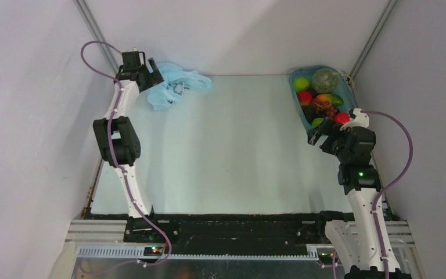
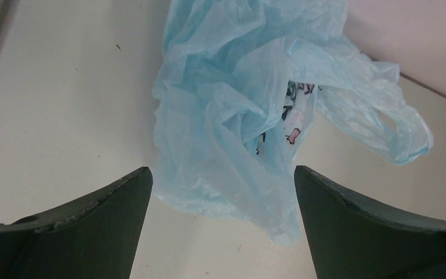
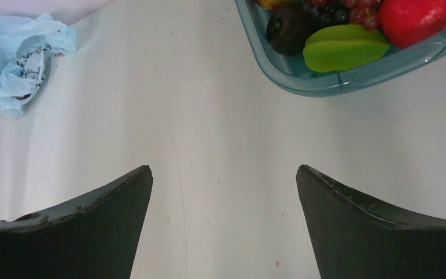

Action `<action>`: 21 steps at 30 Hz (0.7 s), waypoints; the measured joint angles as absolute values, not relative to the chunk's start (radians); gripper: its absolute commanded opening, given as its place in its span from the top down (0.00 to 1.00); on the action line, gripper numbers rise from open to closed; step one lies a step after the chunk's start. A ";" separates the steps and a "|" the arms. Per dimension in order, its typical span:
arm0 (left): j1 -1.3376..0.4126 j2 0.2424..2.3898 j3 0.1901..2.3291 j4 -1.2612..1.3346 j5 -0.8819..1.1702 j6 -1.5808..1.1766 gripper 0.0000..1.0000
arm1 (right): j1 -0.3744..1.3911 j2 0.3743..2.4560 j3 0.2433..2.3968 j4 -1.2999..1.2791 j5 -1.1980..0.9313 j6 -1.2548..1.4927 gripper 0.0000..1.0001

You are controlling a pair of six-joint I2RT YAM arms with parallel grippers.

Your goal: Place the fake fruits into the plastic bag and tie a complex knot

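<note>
At far-left corner — plastic bag [image 2: 220,104], its print [image 2: 293,125] seemingly illegible | left gripper [image 2: 222,168] spread | right gripper [image 3: 223,167] spread

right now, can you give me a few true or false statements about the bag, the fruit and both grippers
1. The bag lies crumpled at the far left. True.
2. The fruits are inside the bag. False: they sit in the teal tray at the far right.
3. The left gripper is open over the bag. True.
4. The right gripper grips a red fruit. False: it is open and empty, near the tray.
</note>
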State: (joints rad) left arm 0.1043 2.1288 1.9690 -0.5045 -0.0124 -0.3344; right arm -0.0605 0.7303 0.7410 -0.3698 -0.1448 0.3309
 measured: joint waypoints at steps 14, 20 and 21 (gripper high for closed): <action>0.087 2.189 1.867 -0.511 0.032 -0.359 0.98 | -0.039 0.787 0.741 -0.370 -0.148 0.345 0.04; 0.087 2.035 1.593 -0.411 0.066 -0.420 1.00 | -0.024 0.833 0.751 -0.348 -0.147 0.348 0.02; 0.087 1.993 1.540 -0.389 0.076 -0.432 1.00 | -0.020 0.841 0.752 -0.346 -0.143 0.348 0.01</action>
